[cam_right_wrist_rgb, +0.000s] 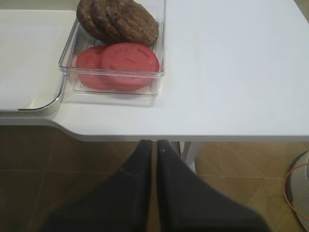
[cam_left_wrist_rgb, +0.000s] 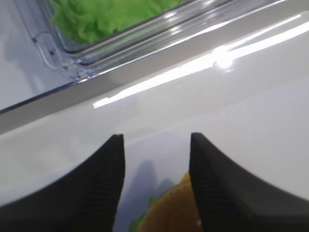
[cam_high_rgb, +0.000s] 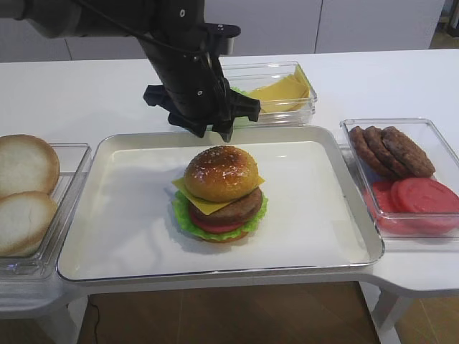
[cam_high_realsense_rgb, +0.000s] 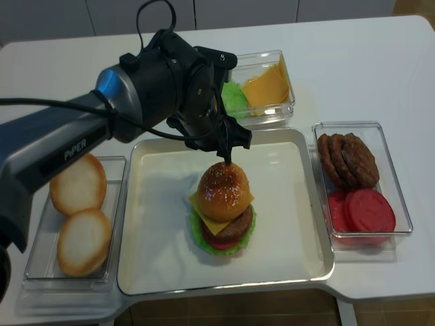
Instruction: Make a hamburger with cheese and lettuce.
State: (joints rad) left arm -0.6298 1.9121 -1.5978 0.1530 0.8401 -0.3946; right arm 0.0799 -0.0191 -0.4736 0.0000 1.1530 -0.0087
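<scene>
The hamburger (cam_high_rgb: 221, 193) (cam_high_realsense_rgb: 224, 207) stands whole in the middle of the white tray (cam_high_rgb: 122, 222), topped by a glossy sesame bun. Its yellow cheese (cam_high_rgb: 204, 205) sticks out under the top bun, and the lettuce (cam_high_rgb: 182, 215) frills out at the base. My left gripper (cam_high_rgb: 217, 133) (cam_high_realsense_rgb: 225, 158) hangs open just above and behind the burger, holding nothing. In the left wrist view the bun top (cam_left_wrist_rgb: 174, 212) shows low between the fingers of the left gripper (cam_left_wrist_rgb: 154, 137). My right gripper (cam_right_wrist_rgb: 154, 142) is shut and empty, off the table's front right edge over the floor.
A clear box (cam_high_rgb: 305, 107) behind the tray holds loose green leaves (cam_left_wrist_rgb: 96, 17) and yellow slices (cam_high_rgb: 283, 92). A box at the right holds brown patties (cam_high_rgb: 391, 149) and red tomato slices (cam_high_rgb: 423, 197). Pale bun halves (cam_high_rgb: 25, 190) lie in a box at the left.
</scene>
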